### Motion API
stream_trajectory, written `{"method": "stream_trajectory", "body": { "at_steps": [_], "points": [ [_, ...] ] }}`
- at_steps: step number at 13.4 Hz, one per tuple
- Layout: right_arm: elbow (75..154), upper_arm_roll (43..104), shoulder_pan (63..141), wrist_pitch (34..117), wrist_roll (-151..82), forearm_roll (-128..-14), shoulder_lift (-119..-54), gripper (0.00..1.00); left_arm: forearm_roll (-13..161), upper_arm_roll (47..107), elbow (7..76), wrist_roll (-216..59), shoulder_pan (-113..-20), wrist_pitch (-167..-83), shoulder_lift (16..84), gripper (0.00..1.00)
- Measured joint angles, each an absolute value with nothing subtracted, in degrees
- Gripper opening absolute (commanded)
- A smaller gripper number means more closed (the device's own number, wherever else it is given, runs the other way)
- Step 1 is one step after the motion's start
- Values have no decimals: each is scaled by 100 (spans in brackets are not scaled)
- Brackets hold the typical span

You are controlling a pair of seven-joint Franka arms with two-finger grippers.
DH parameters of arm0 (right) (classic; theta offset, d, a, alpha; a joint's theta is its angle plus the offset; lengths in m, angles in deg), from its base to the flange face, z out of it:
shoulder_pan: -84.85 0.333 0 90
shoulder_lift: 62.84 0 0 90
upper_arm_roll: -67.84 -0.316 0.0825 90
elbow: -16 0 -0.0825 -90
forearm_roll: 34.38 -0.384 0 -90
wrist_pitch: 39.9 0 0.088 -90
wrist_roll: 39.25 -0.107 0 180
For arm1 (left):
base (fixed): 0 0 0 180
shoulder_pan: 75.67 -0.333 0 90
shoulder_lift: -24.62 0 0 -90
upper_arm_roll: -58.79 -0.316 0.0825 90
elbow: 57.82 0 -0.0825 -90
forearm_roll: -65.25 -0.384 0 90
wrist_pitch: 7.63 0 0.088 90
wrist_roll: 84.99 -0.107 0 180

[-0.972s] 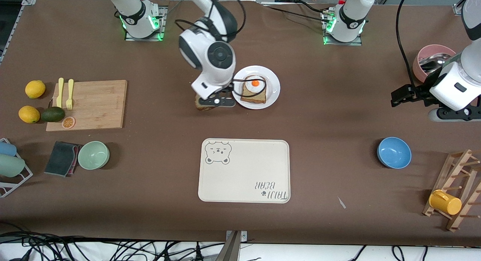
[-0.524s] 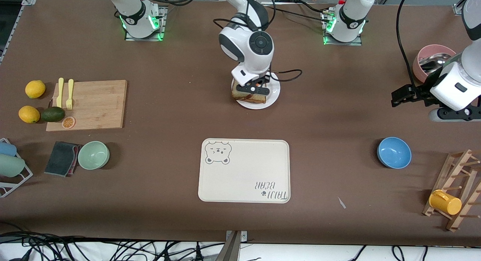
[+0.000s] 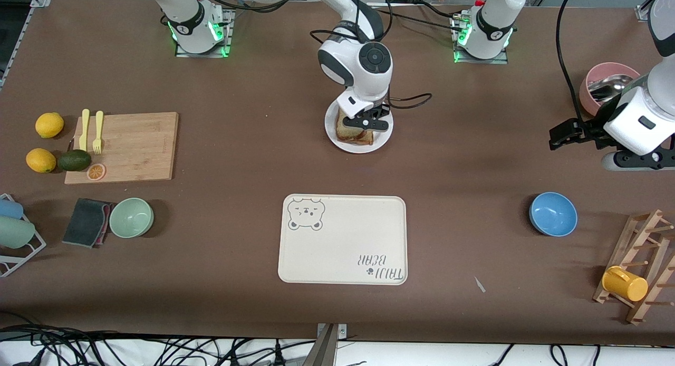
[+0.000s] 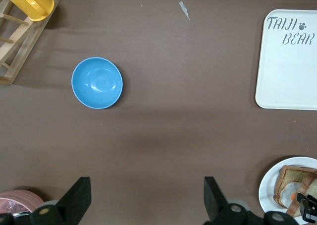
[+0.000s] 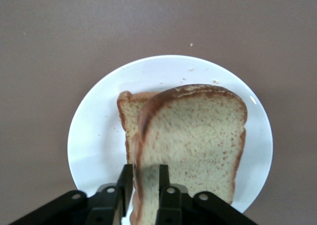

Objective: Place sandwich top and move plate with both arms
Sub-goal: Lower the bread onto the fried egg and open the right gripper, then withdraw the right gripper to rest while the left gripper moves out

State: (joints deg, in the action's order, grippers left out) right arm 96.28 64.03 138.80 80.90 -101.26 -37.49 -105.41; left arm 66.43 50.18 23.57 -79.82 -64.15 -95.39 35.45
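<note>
My right gripper [image 3: 369, 124] [image 5: 141, 183] is opening to let go of the sandwich top [image 5: 193, 136], a tan-brown slice with a darker crust, tilted just over the white plate [image 3: 382, 136] [image 5: 99, 126]. A second slice [image 5: 130, 111] [image 3: 350, 136] lies on the plate under it; its egg shows in the left wrist view. My left gripper [image 3: 559, 136] [image 4: 147, 205] is open and empty, waiting over bare table at the left arm's end. The plate [image 4: 271, 183] with bread also shows at the edge of the left wrist view.
A cream bear tray [image 3: 343, 239] lies nearer to the front camera than the plate. A blue bowl [image 3: 552, 213], a pink bowl [image 3: 606, 86] and a wooden rack with a yellow cup [image 3: 625, 284] are at the left arm's end. A cutting board [image 3: 124, 147] and green bowl [image 3: 131, 217] are at the right arm's end.
My right gripper has carried the sandwich top from beside the plate to over it, covering the egg slice. The left arm has not moved.
</note>
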Motion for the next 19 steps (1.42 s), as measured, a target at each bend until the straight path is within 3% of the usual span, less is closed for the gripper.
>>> {"method": "stream_trajectory", "body": {
  "at_steps": [5, 13, 19],
  "points": [
    [9445, 6547, 13810, 7918, -9804, -3718, -10447, 100, 6643, 5011, 2357, -7982, -6415, -9539, 3545, 100],
    [9378, 7426, 12871, 5732, -6752, -3727, -9407, 100, 6643, 4988, 2357, -7982, -6415, -9539, 3545, 100],
    [9380, 9095, 12697, 4699, -4365, -3795, -8911, 100, 6641, 4988, 2357, -7982, -6415, -9539, 3550, 100]
  ]
}}
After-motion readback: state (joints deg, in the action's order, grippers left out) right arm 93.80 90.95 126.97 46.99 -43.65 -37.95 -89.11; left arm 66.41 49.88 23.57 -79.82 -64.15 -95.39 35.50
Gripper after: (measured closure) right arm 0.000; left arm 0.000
